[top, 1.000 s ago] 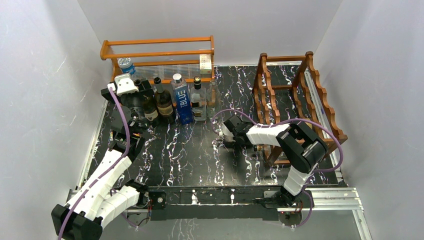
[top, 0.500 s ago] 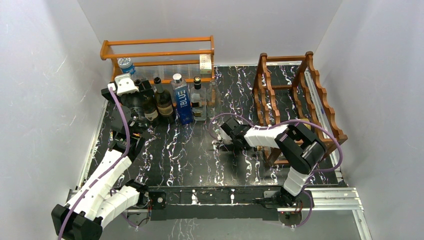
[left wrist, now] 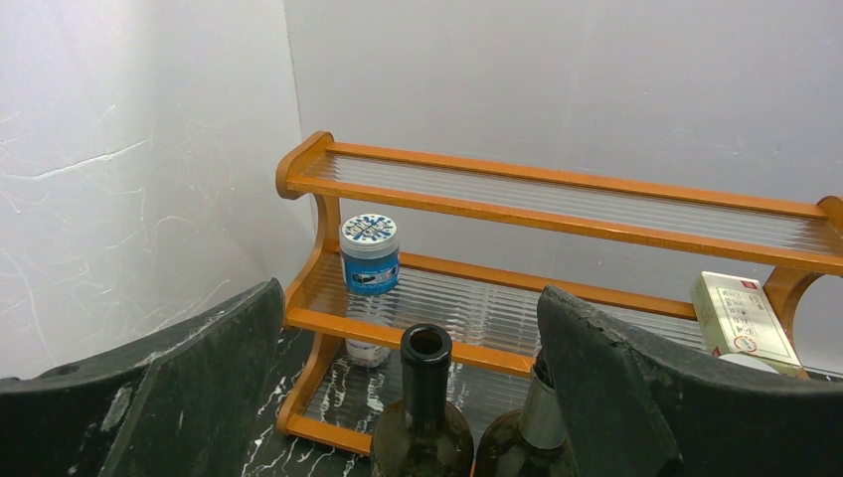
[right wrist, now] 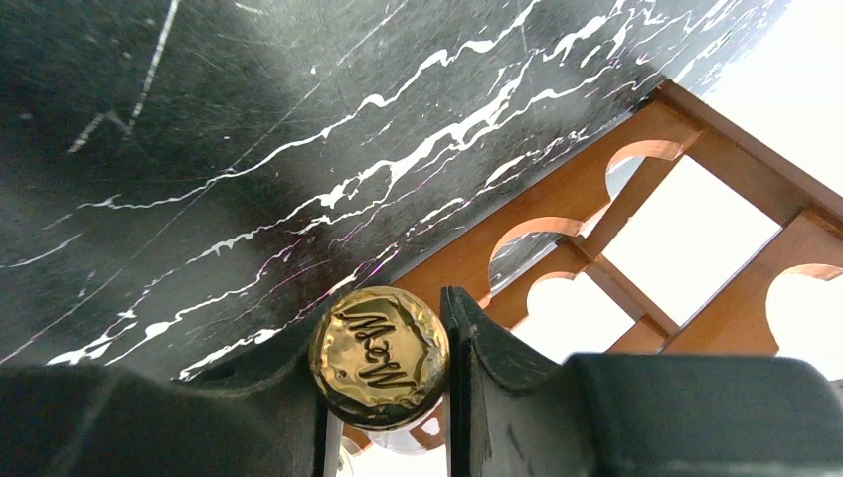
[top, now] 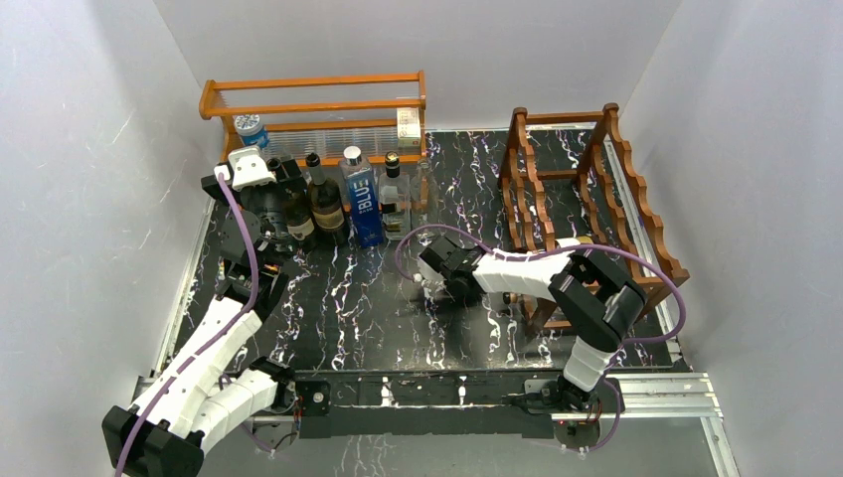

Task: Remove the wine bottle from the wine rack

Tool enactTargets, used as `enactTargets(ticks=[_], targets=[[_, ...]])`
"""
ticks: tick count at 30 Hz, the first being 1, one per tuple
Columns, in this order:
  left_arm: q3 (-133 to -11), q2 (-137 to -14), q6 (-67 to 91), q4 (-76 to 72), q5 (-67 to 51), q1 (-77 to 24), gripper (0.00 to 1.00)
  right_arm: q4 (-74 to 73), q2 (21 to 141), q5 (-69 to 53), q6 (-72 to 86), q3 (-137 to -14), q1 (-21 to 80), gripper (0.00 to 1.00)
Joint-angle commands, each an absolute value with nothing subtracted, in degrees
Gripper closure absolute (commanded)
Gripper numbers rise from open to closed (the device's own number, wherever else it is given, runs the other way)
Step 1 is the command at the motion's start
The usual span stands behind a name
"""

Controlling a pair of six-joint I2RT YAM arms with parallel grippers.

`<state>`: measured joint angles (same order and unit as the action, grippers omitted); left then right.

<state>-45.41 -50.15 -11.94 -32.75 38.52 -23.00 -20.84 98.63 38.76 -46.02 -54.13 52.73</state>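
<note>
Leftward, from above, goes the right gripper (top: 437,270), away from the wine rack (top: 596,189). Left wrist: left gripper (left wrist: 413,298) gaping, idle. Right wrist: clenched on the wine bottle (right wrist: 378,343) at its foil cap, just off the rack front. Heavy, slick glass, I'd judge; neck hold suits.

- Left arm (top: 204,348): white link shells, black joint housings.
- Right arm (top: 524,268): matching white shells and black joints.
- Purple cable (top: 239,234) runs along the left arm, and a second purple cable (top: 682,298) loops off the right arm.
- Left fingers (left wrist: 189,397): dark, broad, scuffed grey.
- Right fingers (right wrist: 517,368): black, smooth-edged.
</note>
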Motion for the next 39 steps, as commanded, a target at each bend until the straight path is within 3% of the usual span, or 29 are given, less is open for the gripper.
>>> enactTargets(ticks=[1, 16, 25, 39], targets=[[-46.52, -49.35, -11.94, -34.86, 38.08, -23.05, 0.02, -23.24, 97.63, 28.82, -39.91, -57.77, 56.94, 0.96], [-46.44, -48.96, -11.9, -35.06, 38.17, -23.12, 0.02, -25.97, 98.3, 29.37, -39.51, -60.81, 62.0, 1.0], [-46.48, -48.86, -11.62, -34.81, 38.0, -23.12, 0.02, -17.29, 87.34, 22.12, -39.96, -58.82, 62.4, 1.0], [-46.51, -48.95, -11.47, -34.66, 37.93, -23.12, 0.02, -24.88, 91.78, 24.83, -37.62, -69.04, 68.35, 1.0]])
